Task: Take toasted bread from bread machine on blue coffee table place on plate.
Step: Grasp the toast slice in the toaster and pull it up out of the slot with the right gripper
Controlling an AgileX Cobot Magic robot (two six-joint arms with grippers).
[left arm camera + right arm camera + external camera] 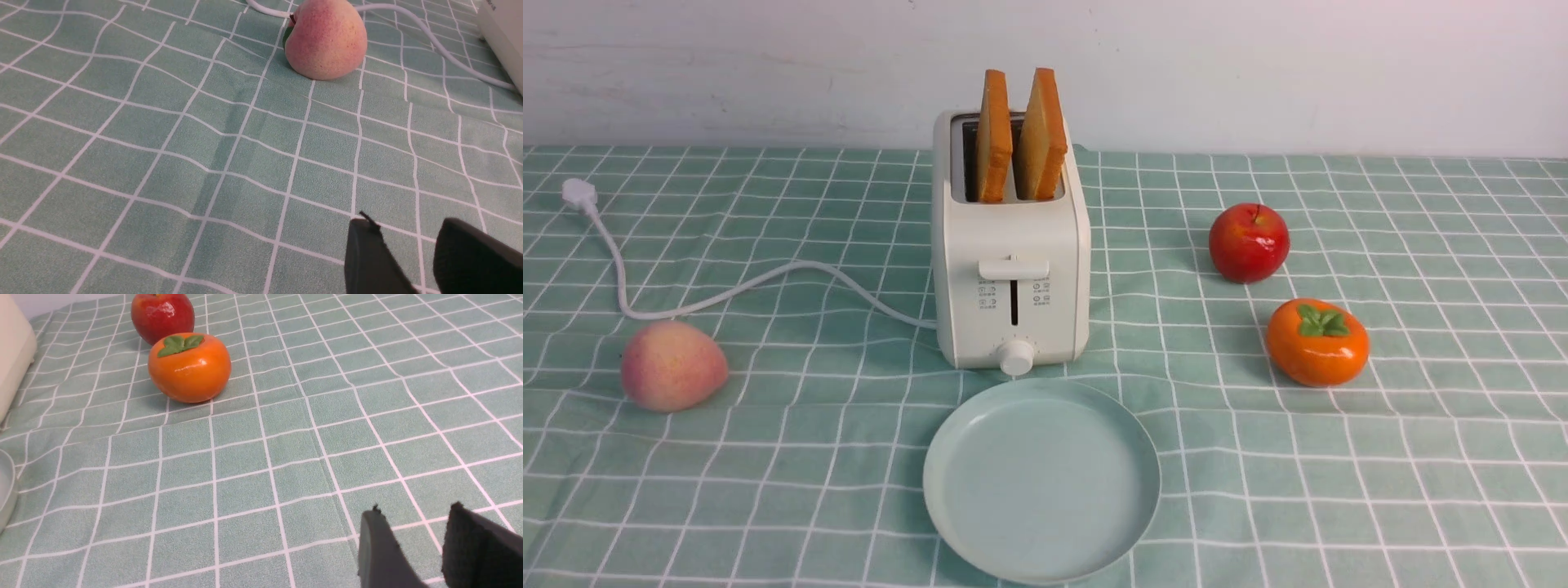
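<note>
Toasted bread [1041,143] stands upright in the bread machine's [1013,245] two slots, tops poking out, probably light, stiff and crumbly so pinch the top crust gently; left gripper [412,261] and right gripper [429,555] both hang part-open and empty over the rumpled blue coffee table [1421,457], plate [964,506] just in front of the bread machine.

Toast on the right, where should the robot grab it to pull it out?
Probably the top crust of the right toast slice, coming straight down from above. It stands nearly upright in the toaster, only its upper half showing, so pinch across its thin flat faces.
</note>
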